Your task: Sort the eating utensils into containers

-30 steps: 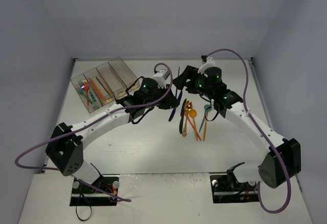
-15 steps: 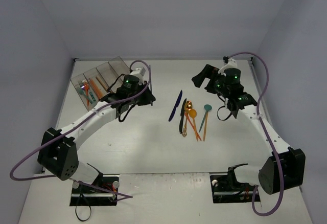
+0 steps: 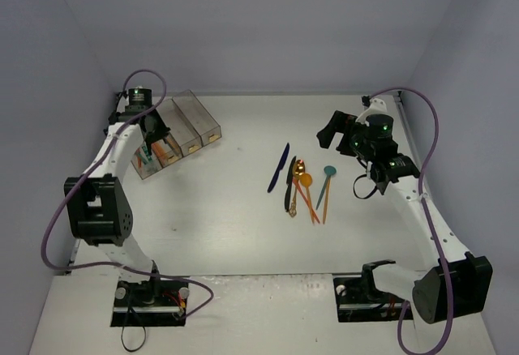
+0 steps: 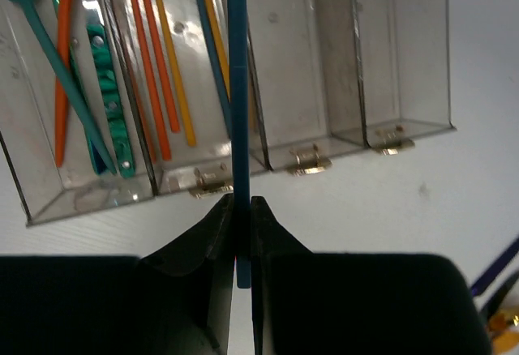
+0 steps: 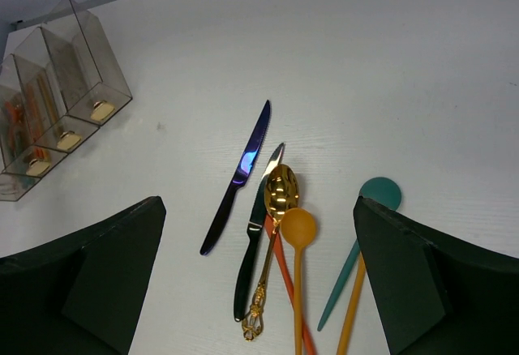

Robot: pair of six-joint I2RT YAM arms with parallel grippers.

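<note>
My left gripper (image 4: 241, 209) is shut on a slim dark blue utensil (image 4: 237, 87), held above the containers (image 4: 405, 47), along the wall between the second and third bins. From above, the left gripper (image 3: 150, 140) hangs over the containers (image 3: 203, 124) at the far left. Forks in teal (image 4: 49, 55) and orange (image 4: 65, 63) lie in the first bin, and orange and yellow handles (image 4: 162, 71) in the second. My right gripper (image 5: 258, 209) is open above the loose pile: purple knife (image 5: 239, 178), black knife (image 5: 250, 266), gold spoon (image 5: 280, 193), orange spoon (image 5: 298, 229), teal spoon (image 5: 377, 193).
The loose utensils (image 3: 298, 189) lie mid-table, right of centre. The right gripper (image 3: 331, 130) hovers at the back right of them. Grey walls close the table on three sides. Purple cables loop off both arms.
The left arm has swung from the middle of the table to above the containers, carrying the blue utensil. The right arm has drawn back to the right and its jaws have opened wide.
</note>
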